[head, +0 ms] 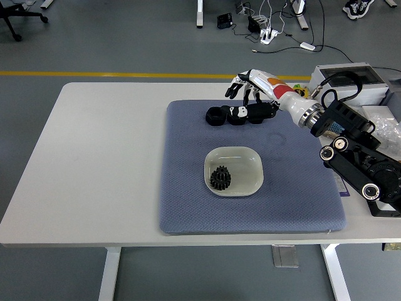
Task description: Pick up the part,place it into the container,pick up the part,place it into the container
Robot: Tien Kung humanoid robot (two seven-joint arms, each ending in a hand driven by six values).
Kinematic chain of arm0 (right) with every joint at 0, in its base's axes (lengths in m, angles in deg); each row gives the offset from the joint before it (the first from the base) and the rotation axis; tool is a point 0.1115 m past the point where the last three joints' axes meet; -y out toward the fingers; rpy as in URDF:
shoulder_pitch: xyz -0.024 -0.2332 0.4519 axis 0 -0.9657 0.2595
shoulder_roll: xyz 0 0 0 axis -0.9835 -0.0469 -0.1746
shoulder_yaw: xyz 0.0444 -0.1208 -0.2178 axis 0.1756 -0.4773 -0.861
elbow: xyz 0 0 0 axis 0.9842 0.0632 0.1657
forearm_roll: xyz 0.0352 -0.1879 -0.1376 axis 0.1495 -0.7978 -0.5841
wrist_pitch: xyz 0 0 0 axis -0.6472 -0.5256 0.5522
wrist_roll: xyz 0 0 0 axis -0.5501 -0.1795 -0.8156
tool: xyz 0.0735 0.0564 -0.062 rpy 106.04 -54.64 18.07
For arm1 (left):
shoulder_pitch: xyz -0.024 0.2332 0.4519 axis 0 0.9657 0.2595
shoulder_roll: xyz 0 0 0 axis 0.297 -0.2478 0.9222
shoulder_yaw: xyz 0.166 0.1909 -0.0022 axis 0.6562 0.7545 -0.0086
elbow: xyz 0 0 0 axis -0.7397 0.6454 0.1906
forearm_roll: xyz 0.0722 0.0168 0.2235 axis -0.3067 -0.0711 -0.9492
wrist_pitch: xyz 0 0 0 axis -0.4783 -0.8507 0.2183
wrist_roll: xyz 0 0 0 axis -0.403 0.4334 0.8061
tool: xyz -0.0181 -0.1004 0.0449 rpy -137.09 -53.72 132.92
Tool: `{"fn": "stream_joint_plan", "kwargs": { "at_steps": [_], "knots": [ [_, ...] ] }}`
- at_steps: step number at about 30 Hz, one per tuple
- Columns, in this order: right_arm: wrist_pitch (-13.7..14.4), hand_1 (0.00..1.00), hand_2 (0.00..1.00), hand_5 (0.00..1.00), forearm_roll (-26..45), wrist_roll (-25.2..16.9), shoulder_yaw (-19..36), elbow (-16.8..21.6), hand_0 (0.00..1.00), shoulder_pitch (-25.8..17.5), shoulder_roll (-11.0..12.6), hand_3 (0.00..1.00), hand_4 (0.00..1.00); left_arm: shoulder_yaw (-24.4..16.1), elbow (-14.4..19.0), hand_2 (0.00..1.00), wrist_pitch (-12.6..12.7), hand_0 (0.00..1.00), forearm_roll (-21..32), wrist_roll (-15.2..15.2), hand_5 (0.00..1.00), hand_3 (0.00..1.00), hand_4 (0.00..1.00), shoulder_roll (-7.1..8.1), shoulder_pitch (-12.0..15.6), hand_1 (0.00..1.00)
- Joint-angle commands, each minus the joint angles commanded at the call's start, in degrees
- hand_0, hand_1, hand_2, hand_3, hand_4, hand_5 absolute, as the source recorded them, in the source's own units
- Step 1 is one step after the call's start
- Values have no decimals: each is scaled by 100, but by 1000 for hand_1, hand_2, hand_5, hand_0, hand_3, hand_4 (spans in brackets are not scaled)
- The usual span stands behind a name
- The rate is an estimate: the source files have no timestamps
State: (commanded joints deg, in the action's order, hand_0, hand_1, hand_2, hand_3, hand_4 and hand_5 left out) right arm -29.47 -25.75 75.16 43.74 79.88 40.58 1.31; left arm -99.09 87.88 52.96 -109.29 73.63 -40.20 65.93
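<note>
A black gear-like part (pixel 220 177) lies in the pale green bowl (pixel 250 162) at the middle of the blue mat (pixel 188 188). Three black round parts stand in a row at the mat's far edge: the left one (pixel 215 116), the middle one (pixel 236 115) and the right one (pixel 257 113). My right hand (pixel 247 93) is above the mat, its fingers spread and holding nothing. The thumb (pixel 244 111) points left and overlaps the row in the view; whether it touches the middle part is unclear.
At the table's right side sit a grey box (pixel 351 78) with a clear lid, bags of small items (pixel 382 128) and a yellow tape measure (pixel 299 91). The white table (pixel 106 157) stretches bare to the left of the mat.
</note>
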Motion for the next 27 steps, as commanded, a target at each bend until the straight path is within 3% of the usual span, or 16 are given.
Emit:
{"fn": "stream_joint_plan", "kwargs": {
  "at_steps": [1, 6, 7, 12, 13, 14, 18, 19, 27],
  "knots": [
    [-81, 750, 830, 686, 223, 97, 64, 72, 724, -54, 57, 828, 998, 7, 0, 803, 0, 757, 4, -1, 699, 729, 755, -1, 0, 782],
    [-129, 750, 830, 686, 1452, 601, 562, 366, 724, -440, 311, 828, 998, 22, -1, 803, 3, 757, 25, -7, 699, 729, 755, -12, 2, 782],
    [-94, 847, 892, 788, 1676, 664, 688, 404, 880, -530, 360, 910, 998, 28, -1, 803, 4, 757, 32, -9, 699, 730, 755, -13, 1, 783],
    [111, 847, 892, 788, 2905, 716, 1303, 526, 880, -954, 569, 910, 998, 39, -2, 803, 6, 757, 47, -14, 699, 730, 755, -17, -8, 783],
    [140, 878, 905, 836, 3128, 706, 1403, 537, 952, -1011, 590, 933, 998, 48, -1, 803, 7, 757, 61, -18, 700, 730, 754, -17, -8, 783],
    [160, 878, 905, 836, 3389, 707, 1557, 560, 952, -1131, 630, 933, 998, 52, -2, 803, 7, 757, 67, -20, 700, 730, 754, -18, -9, 783],
    [100, 878, 905, 836, 4316, 747, 2004, 661, 952, -1482, 713, 933, 998, 58, -2, 803, 2, 757, 68, -20, 700, 730, 754, -18, -12, 783],
    [68, 887, 904, 878, 4582, 767, 2131, 705, 964, -1591, 729, 935, 998, 64, -2, 804, 0, 757, 69, -21, 701, 730, 754, -18, -13, 783],
    [-26, 890, 900, 893, 4456, 933, 2814, 992, 976, -2279, 684, 931, 998, 61, -5, 804, 0, 757, 72, -23, 701, 726, 754, -22, 3, 784]
  ]
}}
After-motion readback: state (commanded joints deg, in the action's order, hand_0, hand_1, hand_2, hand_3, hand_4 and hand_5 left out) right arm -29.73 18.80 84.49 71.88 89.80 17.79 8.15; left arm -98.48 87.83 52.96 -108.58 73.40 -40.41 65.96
